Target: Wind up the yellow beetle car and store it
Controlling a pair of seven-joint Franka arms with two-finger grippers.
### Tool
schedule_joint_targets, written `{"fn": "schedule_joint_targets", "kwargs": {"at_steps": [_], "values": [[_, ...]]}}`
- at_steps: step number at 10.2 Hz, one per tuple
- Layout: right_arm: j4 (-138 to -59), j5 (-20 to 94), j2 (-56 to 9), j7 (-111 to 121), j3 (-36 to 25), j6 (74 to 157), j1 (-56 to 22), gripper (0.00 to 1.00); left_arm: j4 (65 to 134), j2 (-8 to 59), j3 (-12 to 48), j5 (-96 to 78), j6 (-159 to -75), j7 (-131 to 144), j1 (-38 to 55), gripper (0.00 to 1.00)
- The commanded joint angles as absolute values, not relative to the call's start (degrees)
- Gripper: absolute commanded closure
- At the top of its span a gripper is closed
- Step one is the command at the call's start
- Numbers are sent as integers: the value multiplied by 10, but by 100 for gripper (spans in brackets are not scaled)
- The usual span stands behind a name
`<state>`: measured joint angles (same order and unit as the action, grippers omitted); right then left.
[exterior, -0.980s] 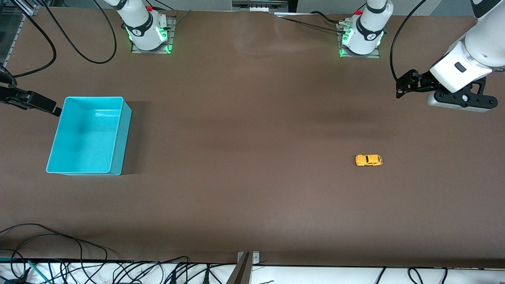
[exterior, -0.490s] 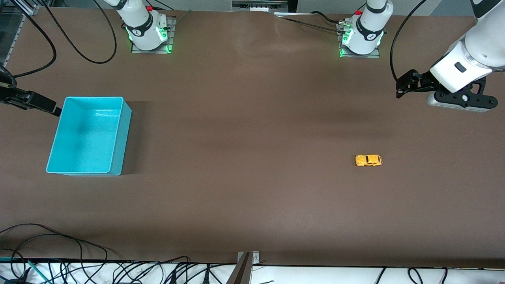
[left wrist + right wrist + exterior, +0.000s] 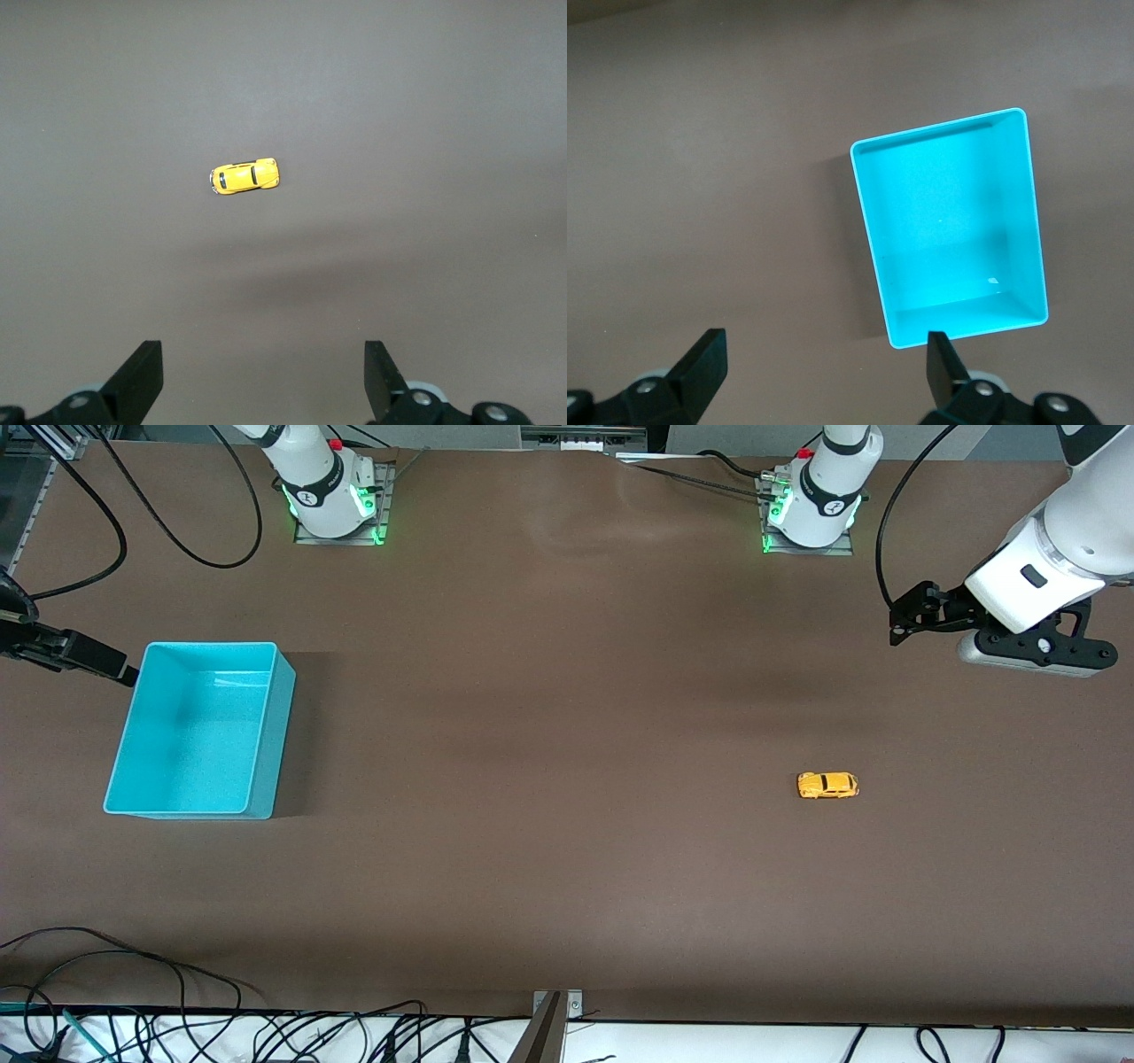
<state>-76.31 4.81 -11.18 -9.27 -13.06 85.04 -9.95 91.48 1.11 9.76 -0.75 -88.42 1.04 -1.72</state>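
Tools wide open, empty: left tool above yellow beetle car, right tool above bin.

Two white Franka arms with rounded glossy shells. Bases sat on grey metal plates, each glowing green at the foot, with a red button on top and a dark round logo ring. Black cables looped off both arms. Left pincer was black with angular black fingers, mounted next to a grey camera housing with black bracket and visible screws. Right pincer also black; its fingers looked like matching wedge-shaped black pads.
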Motion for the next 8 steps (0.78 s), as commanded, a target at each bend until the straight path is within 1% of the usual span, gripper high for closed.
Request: {"fn": "schedule_joint_targets", "kwargs": {"at_steps": [1, 8], "values": [[-756, 56, -114, -98, -131, 848, -99, 0, 900, 17, 100, -4, -871, 8, -22, 0], [-758, 56, -114, -99, -131, 842, -99, 0, 900, 17, 100, -4, -870, 8, -22, 0]]}}
